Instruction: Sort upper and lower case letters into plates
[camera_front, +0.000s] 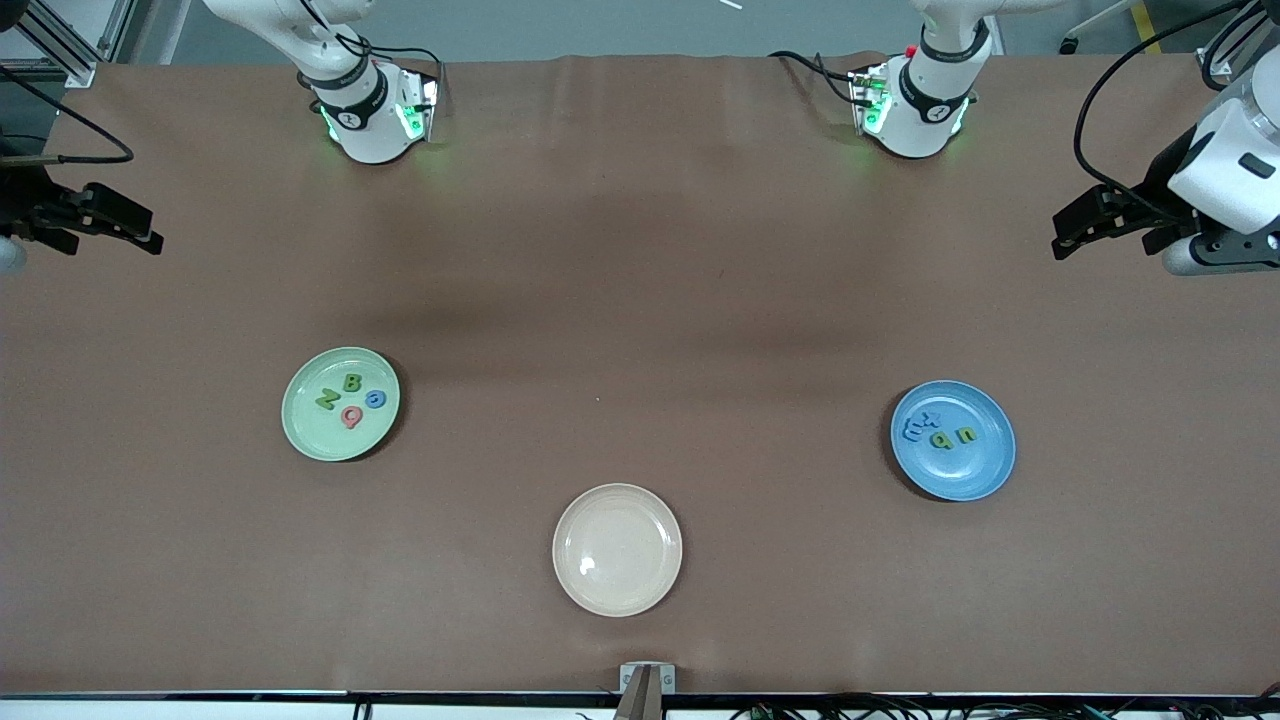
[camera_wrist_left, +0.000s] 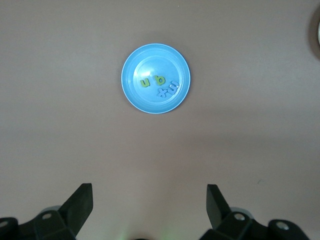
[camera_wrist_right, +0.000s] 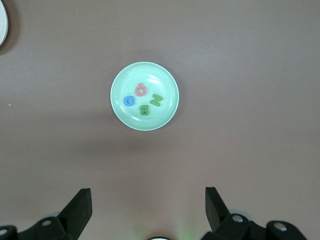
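Brown paper covers the table (camera_front: 640, 250), and three round plates of equal size sit on it, well apart from one another. Toward the right arm's end lies the mint green plate (camera_front: 298, 432), holding four capital letters close together: a green Z (camera_front: 326, 400), a green B (camera_front: 352, 382), a blue letter (camera_front: 376, 399) that may be a G or an O, and a pink Q (camera_front: 350, 416). The right wrist view shows the same mint plate (camera_wrist_right: 165, 87) with its four letters grouped near the middle. Toward the left arm's end lies the blue plate (camera_front: 975, 475), holding small letters: a yellow-green n (camera_front: 966, 434), a yellow-green a or q (camera_front: 942, 440), and two blue letters (camera_front: 920, 428) touching each other, one an x, the other hard to read. The left wrist view shows this blue plate (camera_wrist_left: 135, 90) too. Between the two, and nearer to the front camera, sits the cream plate (camera_front: 617, 595) with nothing on it. The right gripper (camera_front: 105, 222) hangs over the table edge at its own end, well away from the mint plate, its fingers (camera_wrist_right: 80, 207) spread wide with nothing between them. The left gripper (camera_front: 1100, 222) hangs over its end likewise, fingers (camera_wrist_left: 82, 205) spread wide and empty. Both arms wait.
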